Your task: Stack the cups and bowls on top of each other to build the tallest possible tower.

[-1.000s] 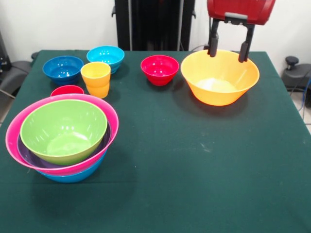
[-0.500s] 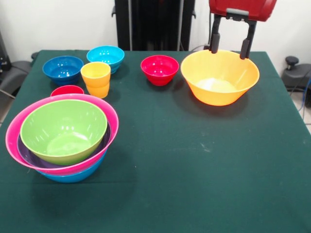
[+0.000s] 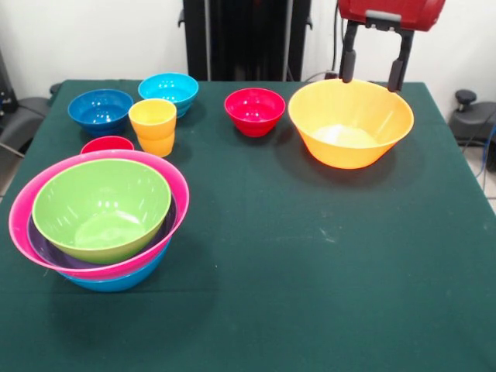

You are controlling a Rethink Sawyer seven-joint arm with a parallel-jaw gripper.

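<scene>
You have bright, even light from overhead. Soft shadows sit under and just beside each bowl on the table (image 3: pixel 310 294). White glare patches show on the floor of the orange bowl (image 3: pixel 350 122) and the green bowl (image 3: pixel 101 208), with small glints on the red bowl (image 3: pixel 254 110). Focus holds sharp across the table; no blur.

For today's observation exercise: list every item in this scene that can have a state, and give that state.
End effector: open, empty, above the orange bowl's far rim.
Orange bowl: upright, alone, empty.
Tower: green bowl nested in purple, pink and blue.
Red bowl: upright, loose.
Yellow cup: upright.
Dark blue bowl: upright.
Light blue bowl: upright.
</scene>
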